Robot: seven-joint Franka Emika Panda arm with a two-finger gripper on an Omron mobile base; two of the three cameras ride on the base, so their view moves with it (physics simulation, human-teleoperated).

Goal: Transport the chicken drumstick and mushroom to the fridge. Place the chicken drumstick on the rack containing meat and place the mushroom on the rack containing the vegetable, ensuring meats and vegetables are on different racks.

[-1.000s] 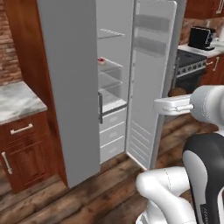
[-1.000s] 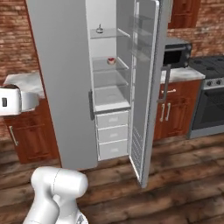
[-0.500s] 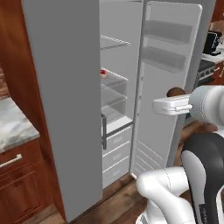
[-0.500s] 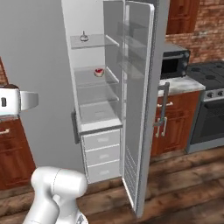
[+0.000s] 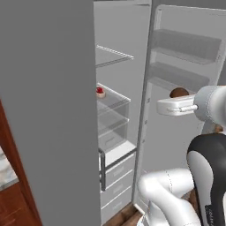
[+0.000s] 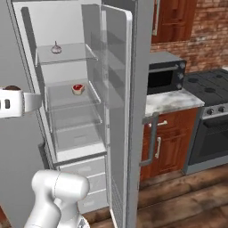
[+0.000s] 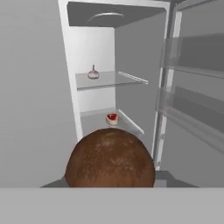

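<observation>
The fridge (image 5: 48, 110) stands with its door (image 6: 116, 89) swung open. My gripper (image 5: 178, 95) is shut on the chicken drumstick (image 7: 110, 164), a brown lump that hides the fingertips in the hand view; it hangs in front of the open compartment, outside the racks. The drumstick also peeks above the hand in the base views (image 6: 12, 88). The meat (image 7: 112, 117), a small red chunk, lies on the middle rack (image 6: 71, 95). A pale bulb-shaped vegetable (image 7: 93, 73) sits on the rack above (image 6: 67, 53). The mushroom is out of view.
Door bins (image 5: 185, 44) line the inside of the open door, close to the right of my hand. White drawers (image 5: 117, 170) sit below the racks. To the right are a microwave (image 6: 164, 75) on a counter, wooden cabinets (image 6: 164, 142) and a stove (image 6: 209, 84).
The base has driven closer to the fridge, so the open compartment looms larger in both base views. The drumstick stays in the gripper.
</observation>
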